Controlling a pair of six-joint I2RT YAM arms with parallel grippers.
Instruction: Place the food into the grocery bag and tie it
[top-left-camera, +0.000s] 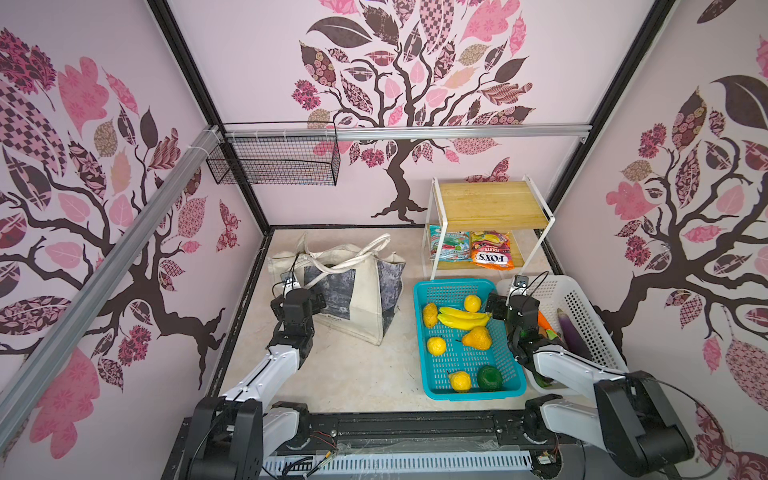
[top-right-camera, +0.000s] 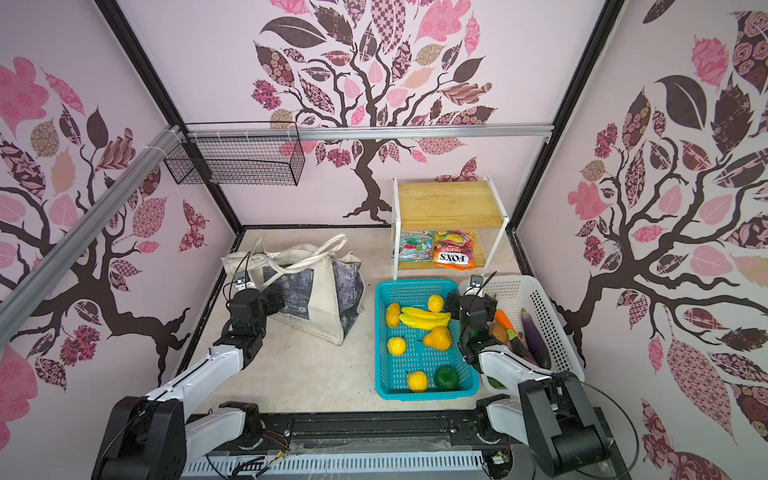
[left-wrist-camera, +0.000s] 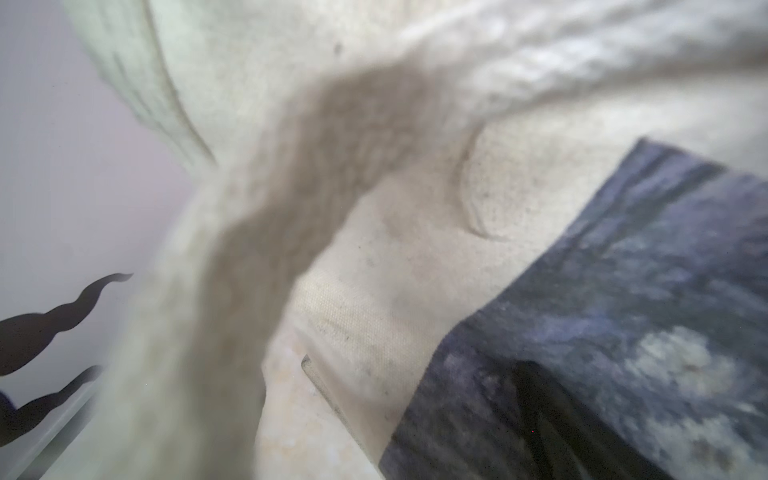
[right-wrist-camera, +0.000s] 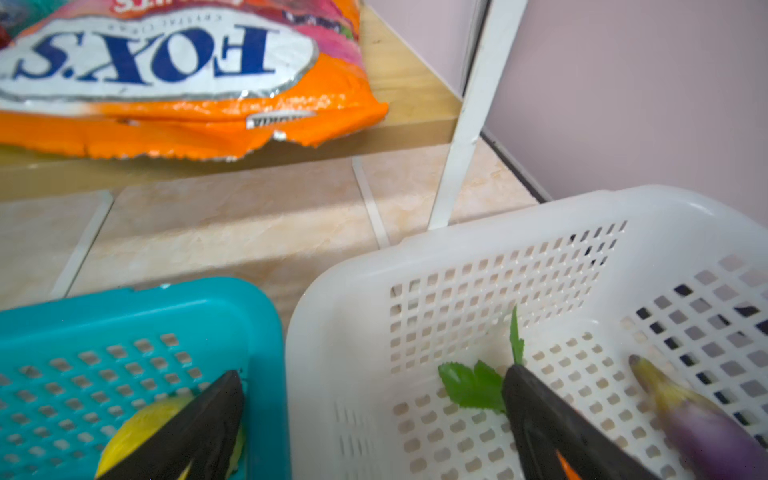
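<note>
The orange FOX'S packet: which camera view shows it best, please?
The right wrist view: the orange FOX'S packet is close, lettering and ragged edge clear. Both top views show it small on the rack's lower shelf. The left wrist view shows the grocery bag, not the packet.

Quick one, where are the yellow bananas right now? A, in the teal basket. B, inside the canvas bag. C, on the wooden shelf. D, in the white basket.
A: both top views show the bananas lying on the floor of the teal basket, among the other toy fruit.
</note>
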